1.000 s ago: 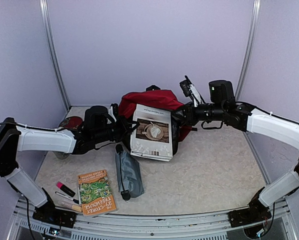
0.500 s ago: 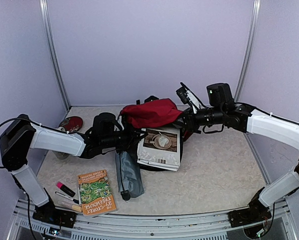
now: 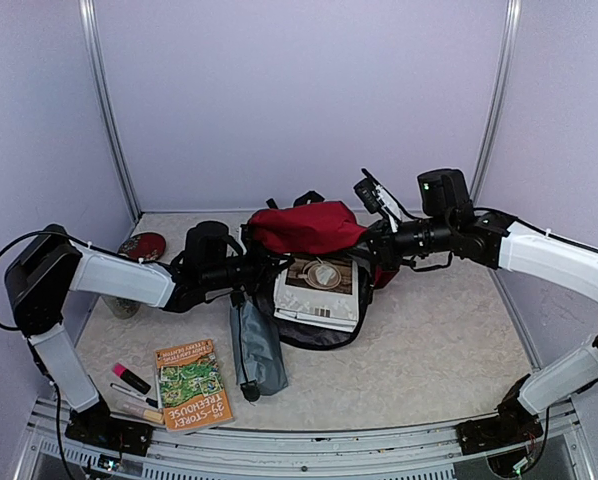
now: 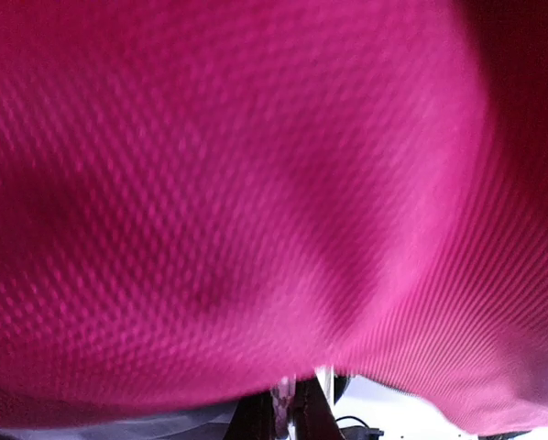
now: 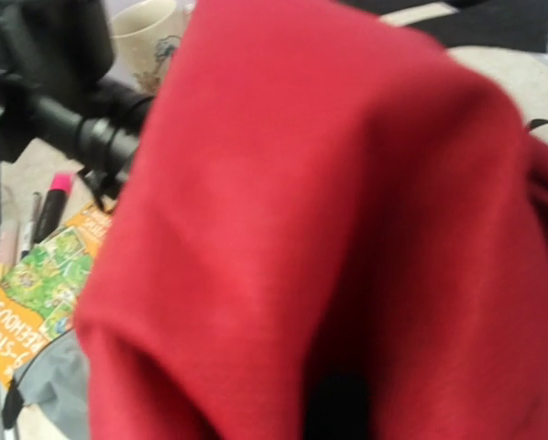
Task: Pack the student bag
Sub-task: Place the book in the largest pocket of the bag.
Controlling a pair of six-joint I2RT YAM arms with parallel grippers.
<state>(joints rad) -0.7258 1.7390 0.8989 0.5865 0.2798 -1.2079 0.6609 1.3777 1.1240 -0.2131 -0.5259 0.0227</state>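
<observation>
The student bag (image 3: 307, 224) is the dark red backpack in the middle of the table. Its red top flap is held up between both grippers. A white book with a coffee-cup picture (image 3: 319, 289) lies in the bag's open mouth under the flap. My left gripper (image 3: 268, 266) is shut on the flap's left edge. My right gripper (image 3: 372, 246) is shut on its right edge. In the left wrist view the bag's red fabric (image 4: 256, 183) fills nearly everything, with the dark shut fingertips (image 4: 303, 417) just showing at the bottom. In the right wrist view the bag's cloth (image 5: 329, 229) hides the fingers.
A grey zip pouch (image 3: 257, 350) lies just in front of the bag. An orange book (image 3: 192, 383), a pink highlighter (image 3: 131, 378) and pens (image 3: 139, 406) lie at the front left. A red round object (image 3: 142, 246) and a mug (image 5: 150, 37) stand at the left.
The white book has dropped from leaning upright to lying low in the bag's mouth. The red flap has come down forward over it. The left arm has moved right.
</observation>
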